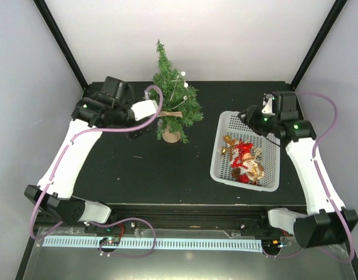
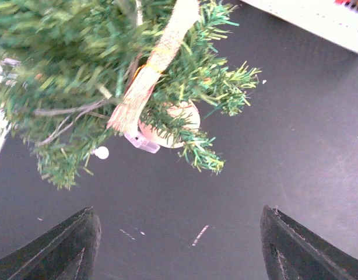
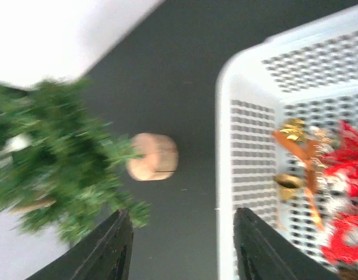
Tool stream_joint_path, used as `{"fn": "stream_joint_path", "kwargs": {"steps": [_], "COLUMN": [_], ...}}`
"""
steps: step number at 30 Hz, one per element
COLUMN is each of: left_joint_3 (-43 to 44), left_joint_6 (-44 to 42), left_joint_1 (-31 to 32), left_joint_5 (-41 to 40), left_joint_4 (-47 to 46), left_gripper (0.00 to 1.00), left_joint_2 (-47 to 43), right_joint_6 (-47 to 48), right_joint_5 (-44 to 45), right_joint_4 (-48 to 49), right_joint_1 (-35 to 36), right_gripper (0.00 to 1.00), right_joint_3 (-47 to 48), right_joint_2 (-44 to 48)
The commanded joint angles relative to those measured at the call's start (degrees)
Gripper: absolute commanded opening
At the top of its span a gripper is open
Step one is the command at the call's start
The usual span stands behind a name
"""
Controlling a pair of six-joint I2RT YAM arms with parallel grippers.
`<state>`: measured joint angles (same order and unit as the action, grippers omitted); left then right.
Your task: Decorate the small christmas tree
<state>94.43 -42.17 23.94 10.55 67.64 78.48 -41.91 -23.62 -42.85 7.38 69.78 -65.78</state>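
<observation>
Top external view: the small christmas tree (image 1: pixel 174 96) is seen upright in its pot (image 1: pixel 171 136) at the far middle of the counter (image 1: pixel 167 175). Three white balls (image 1: pixel 182 73) and a tan ribbon (image 1: pixel 173 115) are noted on its branches. A white basket (image 1: pixel 217 169) is set to the right, well apart from the tree, with a heap of red and gold ornaments (image 1: pixel 244 160) inside. The left tool (image 1: pixel 141 129) is held just beside the tree's lower left. The right tool (image 1: pixel 244 115) is held over the basket's far left corner.

Left wrist view: the left tool (image 2: pixel 179 251) is seen with its jaws wide apart and nothing between them. The ribbon (image 2: pixel 155 58) is seen hanging down through the branches, with a clear clip (image 2: pixel 141 142) at its lower end and a small white ball (image 2: pixel 101 153) close by.

Right wrist view (blurred): the right tool (image 3: pixel 182 251) is likewise spread and empty, above the basket's rim (image 3: pixel 225 146). A gold bell (image 3: pixel 288 185) and red trim are made out inside.

Progress, as judged: a few pieces are hung; most of the ornaments are yet to be placed, so the task is taken as early to partway.
</observation>
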Motion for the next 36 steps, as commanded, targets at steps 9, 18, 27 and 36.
{"fn": "stream_joint_path", "kwargs": {"steps": [9,18,27,36], "left_joint_3": [9.02,7.19,6.58,6.6], "left_joint_6": [2.69,5.82,5.69,5.95], "left_joint_1": [-6.39,-4.35,-3.52,-3.47], "left_joint_5": [38.19,42.23,42.58,42.41], "left_joint_4": [10.86,7.35,6.98,6.81], "left_gripper": [0.75,0.75,0.75,0.75], "left_joint_2": [4.66,5.71,5.79,5.76], "right_joint_6": [6.17,7.43,7.19,7.2], "right_joint_5": [18.49,24.19,24.59,23.42], "right_joint_4": [-18.52,-18.29,-15.96,-14.66], "right_joint_1": [-2.3,-2.91,-5.14,-6.38], "right_gripper": [0.26,0.26,0.26,0.29], "right_joint_3": [5.39,5.12,5.3,8.61], "right_joint_2": [-22.38,-32.32,-38.02,-43.14]}}
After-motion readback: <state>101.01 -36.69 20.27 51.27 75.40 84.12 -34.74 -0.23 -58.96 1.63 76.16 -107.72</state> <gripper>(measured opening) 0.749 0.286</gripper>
